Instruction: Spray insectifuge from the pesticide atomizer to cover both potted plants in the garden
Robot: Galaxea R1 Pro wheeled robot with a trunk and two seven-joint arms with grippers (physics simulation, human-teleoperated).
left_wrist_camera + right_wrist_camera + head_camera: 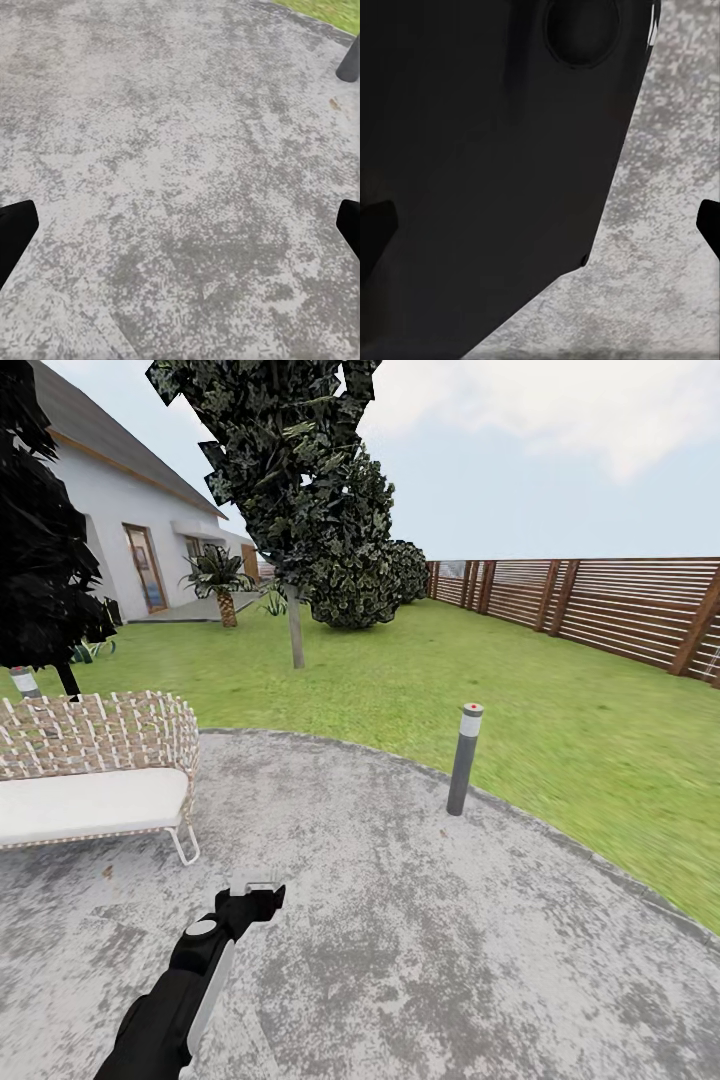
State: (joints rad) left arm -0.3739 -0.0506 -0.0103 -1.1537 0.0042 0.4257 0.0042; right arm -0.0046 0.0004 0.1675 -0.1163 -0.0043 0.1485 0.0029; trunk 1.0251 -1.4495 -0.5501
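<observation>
Both grippers hang wide open and empty, the left gripper [180, 225] over mottled grey paving [172, 150] with a dark bollard [349, 61] ahead of its jaws, the garden's green lawn [420, 690] and slatted brown fence [620, 605] beyond, the right gripper [540, 225] beside a black robot part [480, 172].

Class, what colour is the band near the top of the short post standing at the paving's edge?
Pale grey-white on the dark grey post; head view shows it best.

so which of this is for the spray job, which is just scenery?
Job:
- left hand, open, empty
- atomizer and potted plants: not spotted here

Scenery:
- wicker sofa
- bollard light
- slatted fence
- house
- paving
- garden lawn
</observation>
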